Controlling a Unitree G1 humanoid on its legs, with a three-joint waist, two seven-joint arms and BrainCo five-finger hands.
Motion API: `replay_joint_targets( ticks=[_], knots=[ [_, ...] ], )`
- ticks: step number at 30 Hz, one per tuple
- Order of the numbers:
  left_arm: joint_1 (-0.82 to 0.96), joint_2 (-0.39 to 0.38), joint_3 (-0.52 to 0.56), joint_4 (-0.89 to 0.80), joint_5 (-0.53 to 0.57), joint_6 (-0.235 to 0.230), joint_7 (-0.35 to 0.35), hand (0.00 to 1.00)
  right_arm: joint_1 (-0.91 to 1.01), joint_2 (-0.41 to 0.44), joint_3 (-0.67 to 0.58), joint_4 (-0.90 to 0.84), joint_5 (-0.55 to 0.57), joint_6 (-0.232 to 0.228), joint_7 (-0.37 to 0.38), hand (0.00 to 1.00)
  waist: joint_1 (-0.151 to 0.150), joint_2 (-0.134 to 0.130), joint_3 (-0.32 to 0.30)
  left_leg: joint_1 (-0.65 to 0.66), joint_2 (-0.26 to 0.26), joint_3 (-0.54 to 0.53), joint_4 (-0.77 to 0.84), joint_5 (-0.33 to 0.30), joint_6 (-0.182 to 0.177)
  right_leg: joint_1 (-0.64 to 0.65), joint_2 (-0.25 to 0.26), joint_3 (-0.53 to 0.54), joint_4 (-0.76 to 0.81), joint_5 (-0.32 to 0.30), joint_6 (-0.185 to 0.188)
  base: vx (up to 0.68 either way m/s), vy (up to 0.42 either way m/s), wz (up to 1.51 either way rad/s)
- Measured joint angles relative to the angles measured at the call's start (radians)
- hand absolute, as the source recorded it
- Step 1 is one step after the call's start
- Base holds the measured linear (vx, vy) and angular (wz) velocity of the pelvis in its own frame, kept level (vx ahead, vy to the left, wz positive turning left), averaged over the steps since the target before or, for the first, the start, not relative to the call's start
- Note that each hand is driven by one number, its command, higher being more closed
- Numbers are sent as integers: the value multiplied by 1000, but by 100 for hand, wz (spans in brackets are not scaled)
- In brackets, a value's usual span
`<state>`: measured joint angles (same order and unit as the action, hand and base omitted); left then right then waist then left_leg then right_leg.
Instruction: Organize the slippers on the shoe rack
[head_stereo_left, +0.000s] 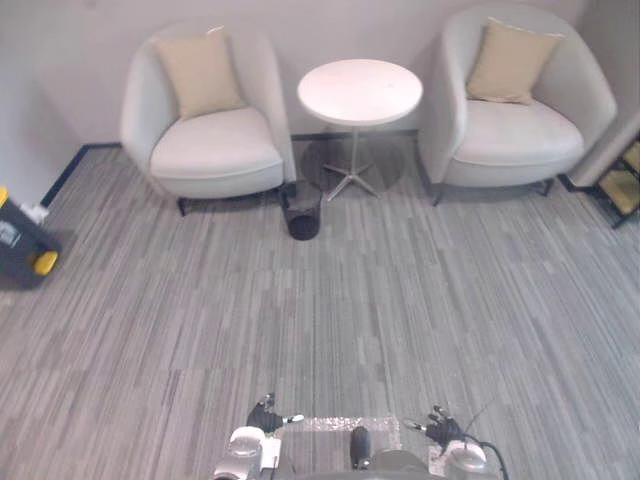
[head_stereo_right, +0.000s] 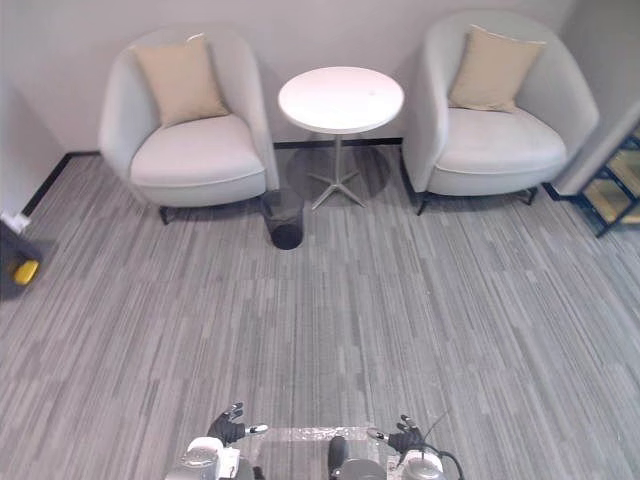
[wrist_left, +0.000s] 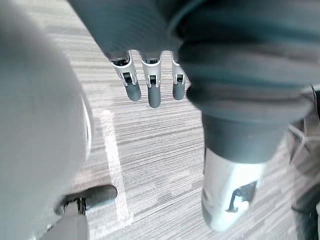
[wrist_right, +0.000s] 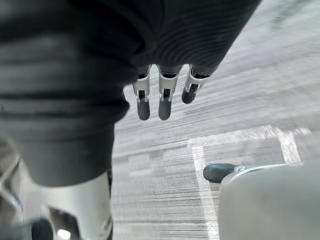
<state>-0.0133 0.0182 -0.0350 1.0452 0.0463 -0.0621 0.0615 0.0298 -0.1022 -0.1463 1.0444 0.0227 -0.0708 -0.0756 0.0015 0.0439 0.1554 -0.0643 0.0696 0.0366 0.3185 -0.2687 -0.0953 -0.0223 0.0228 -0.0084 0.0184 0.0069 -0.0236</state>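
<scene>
Grey carpet (head_stereo_left: 330, 300) lies ahead; shoe rack (head_stereo_left: 622, 185) stands far right; left hand (wrist_left: 150, 82) and right hand (wrist_right: 162, 95) hang relaxed, empty; turn toward the rack before reaching.

round white pedestal table (head_stereo_left: 359, 91) between two pale upholstered armchairs (head_stereo_left: 210, 120) (head_stereo_left: 520, 105), tan cushion (head_stereo_left: 198, 72) on each; dark mesh bin (head_stereo_left: 302, 209) before the left armchair.

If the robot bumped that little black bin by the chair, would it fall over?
Probably it would tip or slide. The black bin looks small and taller than wide, so likely light. It stands free on the carpet, which may grip its base, favouring a tip over a slide.
</scene>
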Motion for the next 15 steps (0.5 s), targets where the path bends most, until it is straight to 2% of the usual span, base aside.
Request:
replay_joint_targets(
  ticks=[2, 3, 4, 7, 8, 15],
  knots=[
    [7, -1, -1, 4, 0, 0, 1, 0, 4, -9, -2, 0, -2, 0, 0, 0, -1, 18, -10, 13, 11, -6, -76, 94, 33, 10, 19, 25, -23, 11, 16, 59, 125, -55],
    [8, 6, -1, 7, 0, 0, 1, 0, 12, -5, -10, -4, -2, -1, -4, 0, 0, 13, -16, 37, 4, 22, -100, 96, 40, 39, 9, 37, -51, 22, 33, 95, 157, -41],
    [9, 15, -1, 10, 0, 1, 3, 0, 19, 7, -10, -5, -3, -3, -4, 0, -3, -8, -24, 57, -9, 38, -134, 95, 42, 58, -7, 41, -82, 36, 38, 100, 151, -31],
    [9, 30, -3, 12, 0, 1, 3, 0, 28, 23, -20, -3, -1, -4, -5, 0, -4, -36, -40, 80, -33, 39, -200, 120, 60, 55, -26, 41, -99, 40, 43, 130, 112, 0],
    [7, 30, -4, 19, -1, 0, 3, 0, 31, 24, -38, 1, -1, -3, -5, 0, -4, -38, -42, 99, -42, 37, -225, 133, 71, 59, -33, 34, -101, 38, 44, 164, 71, 15],
    [9, 33, 4, 48, -11, 1, 13, 0, 32, 25, -75, 16, -1, -2, -6, 0, -8, -21, -59, 130, -67, -11, -233, 138, 72, 101, -49, -25, -106, 24, 65, 139, 46, 14]
  ],
)
